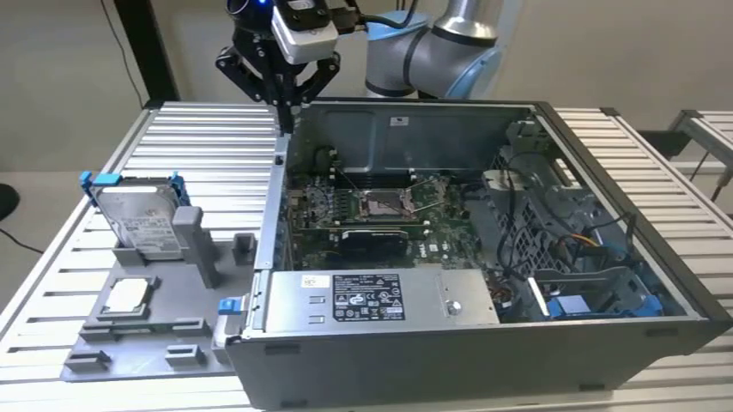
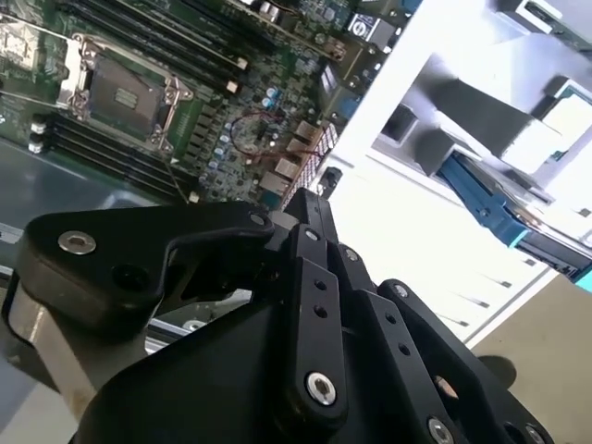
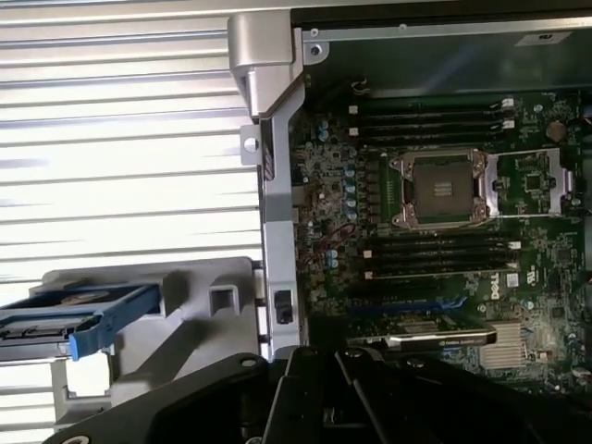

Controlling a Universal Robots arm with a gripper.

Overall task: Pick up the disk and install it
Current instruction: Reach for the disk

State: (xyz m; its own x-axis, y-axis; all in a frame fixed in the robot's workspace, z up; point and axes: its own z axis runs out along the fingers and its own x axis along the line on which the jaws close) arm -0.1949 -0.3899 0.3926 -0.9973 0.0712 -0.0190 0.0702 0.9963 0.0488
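The disk (image 1: pixel 140 220), a silver-grey drive with a white label in a blue carrier, leans upright in the grey fixture (image 1: pixel 172 330) at the exterior view's left. Its blue carrier edge also appears in the second wrist view (image 2: pixel 488 209) and in the first wrist view (image 3: pixel 79 317). My gripper (image 1: pixel 284 105) hangs above the back left corner of the open computer case (image 1: pixel 266 249), well behind the disk. Its black fingers (image 2: pixel 313 215) are pressed together with nothing between them. The gripper's body fills the near edge of the first wrist view (image 3: pixel 319 363).
The open case holds a motherboard (image 1: pixel 378 210) with a bare processor socket (image 3: pixel 442 190), a grey power-supply box (image 1: pixel 372 300) at the front and a drive bay with blue parts (image 1: pixel 584 305) on the right. A small square chip (image 1: pixel 126 296) lies on the fixture. The slatted table (image 1: pixel 195 146) surrounds everything.
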